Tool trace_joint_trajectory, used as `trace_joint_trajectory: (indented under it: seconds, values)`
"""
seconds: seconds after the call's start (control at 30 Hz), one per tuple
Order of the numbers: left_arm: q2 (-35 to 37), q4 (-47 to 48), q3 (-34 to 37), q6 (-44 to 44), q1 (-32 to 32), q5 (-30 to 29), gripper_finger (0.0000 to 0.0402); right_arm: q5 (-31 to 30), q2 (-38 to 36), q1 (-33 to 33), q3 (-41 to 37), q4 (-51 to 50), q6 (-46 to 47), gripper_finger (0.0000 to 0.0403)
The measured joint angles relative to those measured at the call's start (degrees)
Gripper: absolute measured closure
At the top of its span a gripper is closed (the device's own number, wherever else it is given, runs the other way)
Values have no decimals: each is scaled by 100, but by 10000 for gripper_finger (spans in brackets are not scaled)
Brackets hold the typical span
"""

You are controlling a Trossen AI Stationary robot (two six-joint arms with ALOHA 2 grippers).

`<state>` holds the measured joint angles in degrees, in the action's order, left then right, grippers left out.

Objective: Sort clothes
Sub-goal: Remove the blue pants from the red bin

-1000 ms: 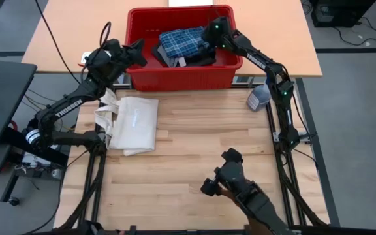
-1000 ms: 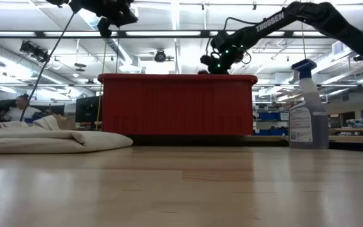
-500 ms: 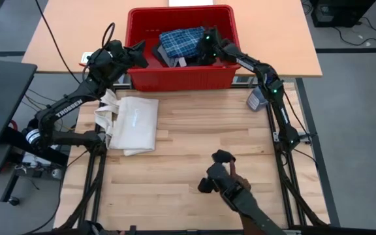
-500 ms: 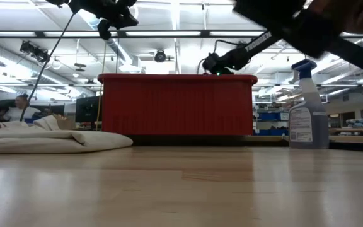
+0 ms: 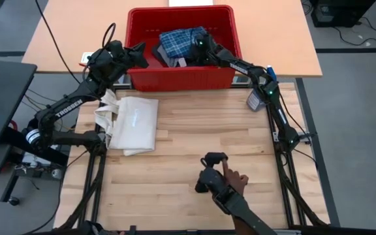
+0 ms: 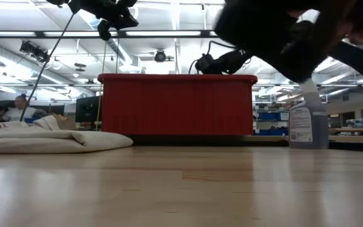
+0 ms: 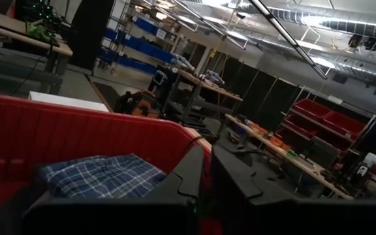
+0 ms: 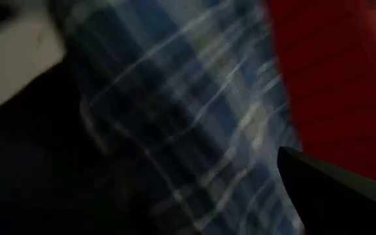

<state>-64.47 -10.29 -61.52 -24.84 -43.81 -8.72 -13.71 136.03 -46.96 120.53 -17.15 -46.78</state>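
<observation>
Clothes fill the red plastic bin (image 5: 138, 77) at the far edge of the wooden surface (image 5: 175, 170): a blue-and-white plaid cloth (image 5: 177, 42) lies on top, black fabric (image 5: 164, 57) beside it. The right gripper (image 5: 198, 43) is down in the bin against the plaid cloth; its fingers are open. The left gripper (image 5: 138, 53) hovers at the bin's left rim, fingers pressed together around nothing. A white cloth tote bag (image 5: 132, 124) lies to the left.

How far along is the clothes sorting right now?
Nothing looks sorted yet: the plaid cloth and the dark fabric lie in the red bin. In hand: the right gripper reaches into the bin at the plaid cloth. The left gripper waits at the bin's left wall. Left: every garment.
</observation>
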Motion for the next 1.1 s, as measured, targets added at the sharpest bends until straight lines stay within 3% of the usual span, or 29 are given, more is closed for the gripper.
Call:
trace_joint_trajectory:
  seconds: [0.33,0.5,0.67,0.87,1.1]
  values:
    - [-2,322,0,2,4,1,367,-856,81,-118,-3,-76,-468,30]
    - [-2,342,0,16,4,-1,367,-274,79,-268,-127,-68,-507,30]
    - [-2,370,0,43,2,1,367,-215,77,-327,-441,330,-742,30]
    - [-2,374,0,203,0,-1,367,531,57,-332,-670,1569,-744,30]
    - [-2,374,0,197,0,-1,367,411,68,-416,-1025,2301,-553,30]
